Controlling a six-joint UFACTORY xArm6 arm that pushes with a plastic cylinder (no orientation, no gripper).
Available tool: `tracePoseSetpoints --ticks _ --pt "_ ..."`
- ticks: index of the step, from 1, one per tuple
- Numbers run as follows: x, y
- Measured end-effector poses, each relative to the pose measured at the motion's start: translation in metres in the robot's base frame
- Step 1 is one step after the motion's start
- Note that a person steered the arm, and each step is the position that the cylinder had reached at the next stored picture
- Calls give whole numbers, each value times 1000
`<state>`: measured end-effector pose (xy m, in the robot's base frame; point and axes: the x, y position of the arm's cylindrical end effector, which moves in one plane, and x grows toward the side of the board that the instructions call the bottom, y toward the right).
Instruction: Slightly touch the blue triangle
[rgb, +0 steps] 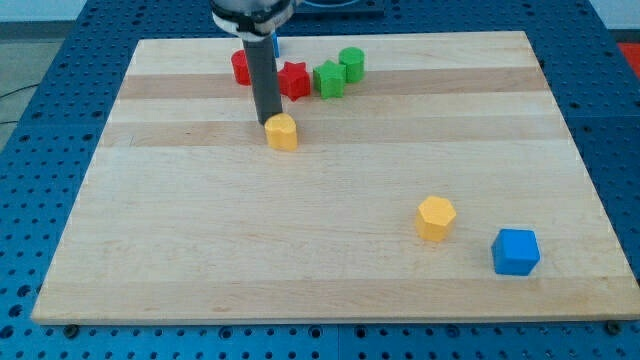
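Observation:
Only a small blue sliver (276, 44) shows at the view's top, behind my rod; it may be the blue triangle, but its shape is hidden. My tip (267, 122) rests at the upper left edge of a yellow block (283, 132), touching or nearly touching it, well below the blue sliver. A red block (241, 68) sits just left of the rod and a red star (294, 80) just right of it.
A green star (329, 78) and a green cylinder (352, 64) sit right of the red star. A yellow hexagon (435, 217) and a blue cube (516, 251) lie at the view's lower right. The wooden board (200, 230) sits on a blue perforated table.

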<state>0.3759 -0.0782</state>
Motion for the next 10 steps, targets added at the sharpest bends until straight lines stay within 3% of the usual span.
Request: tracePoseSetpoints --ticks 1,2,3,4,5,6,7,8,9,10 --pt "35 22" --pt "37 49" --pt "17 7" --pt "13 -82" --pt "-51 -139" --pt "-120 -149" --pt "-169 -105" --pt "-158 -35" --pt "-100 -10" --pt "-66 -33"
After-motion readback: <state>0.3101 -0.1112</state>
